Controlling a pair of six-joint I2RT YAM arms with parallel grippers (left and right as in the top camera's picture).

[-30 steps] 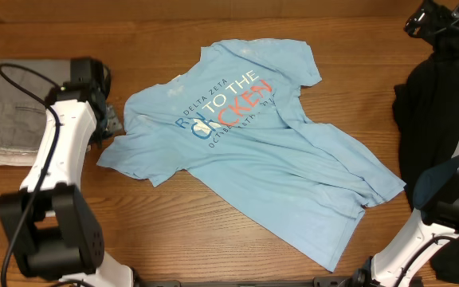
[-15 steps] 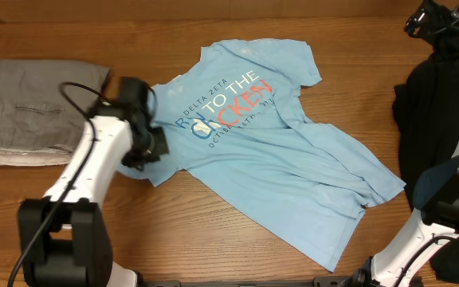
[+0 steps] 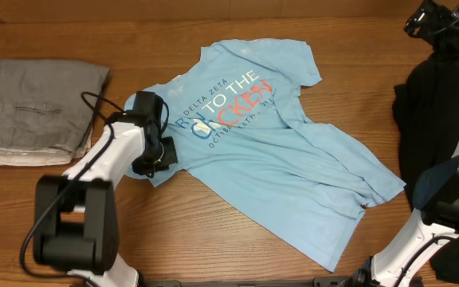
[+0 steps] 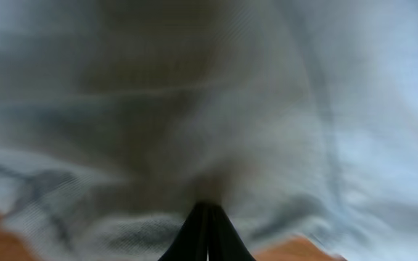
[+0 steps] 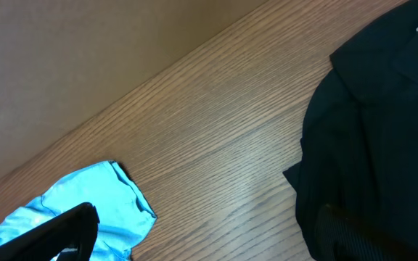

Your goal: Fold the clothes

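Left gripper (image 3: 166,151), fingers closed together, is resting on the light blue T-shirt's (image 3: 293,159) nine-o'clock edge; right gripper (image 5: 202,228) is hanging wide open, holding nothing.

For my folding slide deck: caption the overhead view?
Left gripper at the sleeve of a light blue T-shirt on a wooden table; grey garment left, black garment right.

Overhead looks down; both wrist views share its T-shirt (image 3: 277,159), left closest.
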